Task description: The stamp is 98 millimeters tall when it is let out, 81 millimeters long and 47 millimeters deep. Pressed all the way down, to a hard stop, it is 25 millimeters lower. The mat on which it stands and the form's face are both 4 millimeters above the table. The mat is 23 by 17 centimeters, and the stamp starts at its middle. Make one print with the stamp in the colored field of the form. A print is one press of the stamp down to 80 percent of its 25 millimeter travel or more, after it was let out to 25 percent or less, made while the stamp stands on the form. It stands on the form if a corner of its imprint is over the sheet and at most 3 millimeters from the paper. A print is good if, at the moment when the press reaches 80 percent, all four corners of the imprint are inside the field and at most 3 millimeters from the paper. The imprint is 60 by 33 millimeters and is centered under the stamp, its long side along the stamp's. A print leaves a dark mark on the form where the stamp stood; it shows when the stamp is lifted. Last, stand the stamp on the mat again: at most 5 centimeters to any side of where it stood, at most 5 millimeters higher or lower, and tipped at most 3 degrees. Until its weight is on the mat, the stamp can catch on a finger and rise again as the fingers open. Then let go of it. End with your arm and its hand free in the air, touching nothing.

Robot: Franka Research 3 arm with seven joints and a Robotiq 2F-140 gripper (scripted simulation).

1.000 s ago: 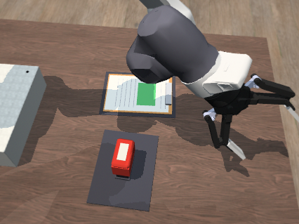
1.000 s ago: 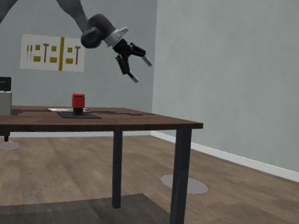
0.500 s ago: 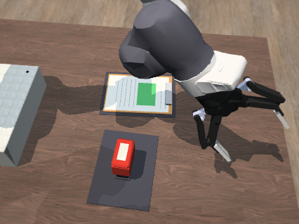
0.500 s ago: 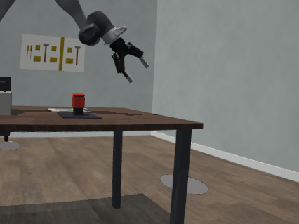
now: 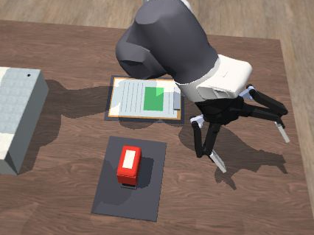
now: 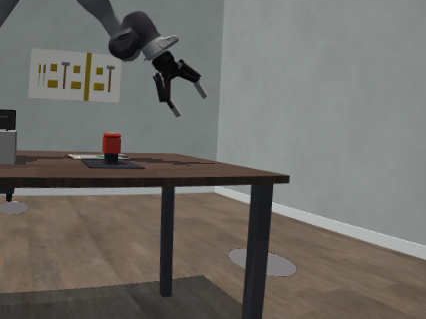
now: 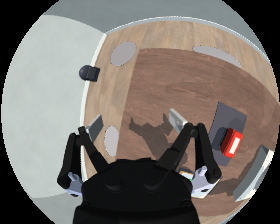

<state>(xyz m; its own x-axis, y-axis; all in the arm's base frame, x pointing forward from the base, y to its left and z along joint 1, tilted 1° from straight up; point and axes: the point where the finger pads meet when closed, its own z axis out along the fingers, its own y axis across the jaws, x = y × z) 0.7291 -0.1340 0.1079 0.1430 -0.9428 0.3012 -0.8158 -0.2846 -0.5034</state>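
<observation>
The red stamp (image 5: 129,165) with a white top label stands upright at the middle of the dark mat (image 5: 130,177). It also shows in the side view (image 6: 111,148) and at the right edge of the wrist view (image 7: 233,143). The form (image 5: 146,98) lies on a clipboard behind the mat, and its green field (image 5: 153,98) bears no mark. My gripper (image 5: 254,152) is open and empty, high above the table and to the right of the stamp and form. In the side view my gripper (image 6: 187,103) hangs well above the table top.
A grey box (image 5: 18,113) stands at the table's left edge. The table's right edge (image 5: 295,130) is close to my gripper. My arm's dark wrist housing (image 5: 166,42) hides the table behind the form.
</observation>
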